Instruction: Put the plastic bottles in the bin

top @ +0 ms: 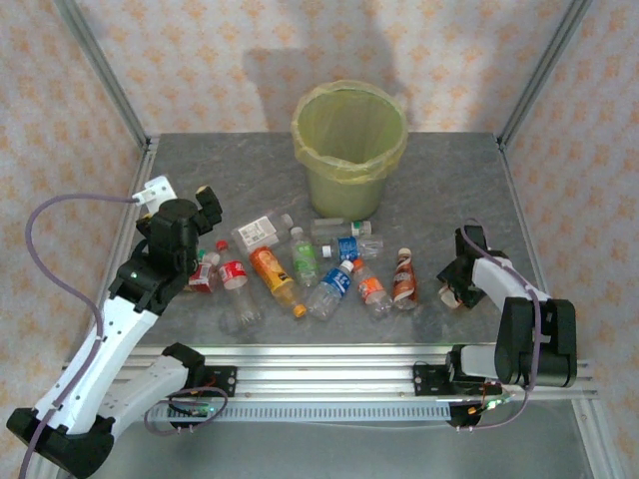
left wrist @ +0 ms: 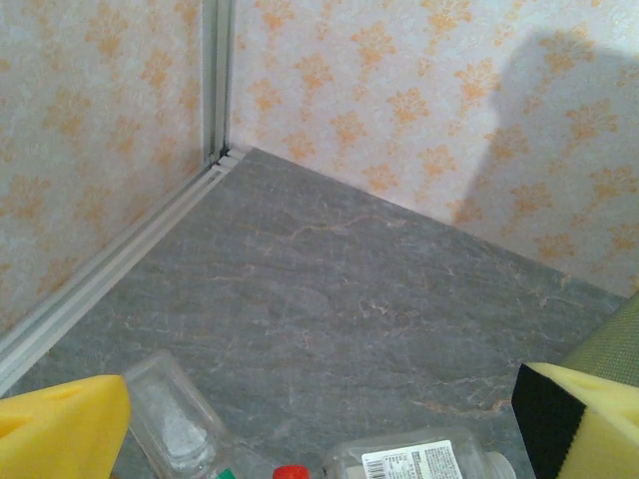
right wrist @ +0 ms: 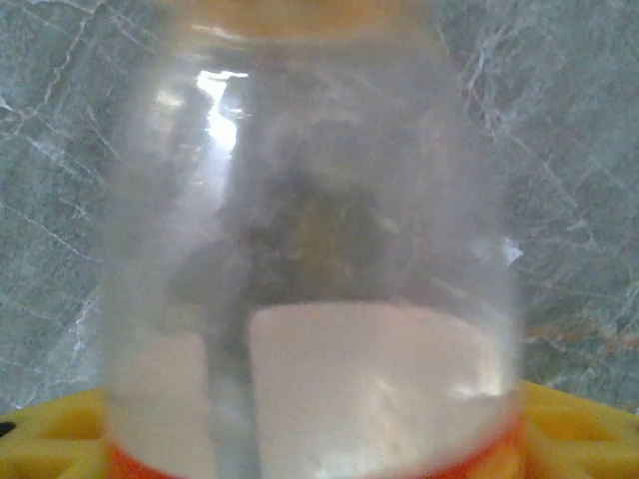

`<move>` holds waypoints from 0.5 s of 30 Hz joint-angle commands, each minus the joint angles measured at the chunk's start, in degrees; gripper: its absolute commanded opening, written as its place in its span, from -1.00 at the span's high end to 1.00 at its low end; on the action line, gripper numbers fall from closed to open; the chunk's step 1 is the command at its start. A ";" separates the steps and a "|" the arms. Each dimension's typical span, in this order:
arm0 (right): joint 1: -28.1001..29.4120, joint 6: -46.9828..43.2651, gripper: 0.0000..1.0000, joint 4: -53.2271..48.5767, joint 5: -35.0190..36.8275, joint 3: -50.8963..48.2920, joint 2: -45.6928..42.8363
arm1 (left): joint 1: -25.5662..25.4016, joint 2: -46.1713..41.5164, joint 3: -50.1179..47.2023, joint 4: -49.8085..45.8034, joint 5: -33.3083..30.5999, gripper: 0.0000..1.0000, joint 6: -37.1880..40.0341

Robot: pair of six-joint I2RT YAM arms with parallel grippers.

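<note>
Loads of plastic bottles (top: 300, 264) on the tabletop (top: 449, 180), bin (top: 349, 140) at the back

Closest in, the right hand (top: 451, 289) is down low at the right end of the row. A clear bottle (right wrist: 310, 249) with an orange band sits right between its yellow fingers (right wrist: 579, 439); can't tell if it's actually clamped on. Further out, the left hand (top: 180, 200) hangs above the left end, spread wide, nothing in it. The bin stands upright behind the bottles, right up by the nearest one.
</note>
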 commanded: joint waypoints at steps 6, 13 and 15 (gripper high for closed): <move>0.62 -2.18 0.07 1.53 -3.26 1.83 -2.71 | 0.52 -0.93 -0.98 -2.73 -4.36 -1.00 -6.58; 6.61 -3.00 0.14 -3.54 0.58 7.90 -9.00 | 0.52 -3.75 -4.32 -3.39 -8.48 -1.00 -12.05; 8.72 -3.15 0.16 -5.48 1.65 11.61 -10.26 | 0.51 -4.66 -5.73 -2.38 -8.60 -1.00 -12.30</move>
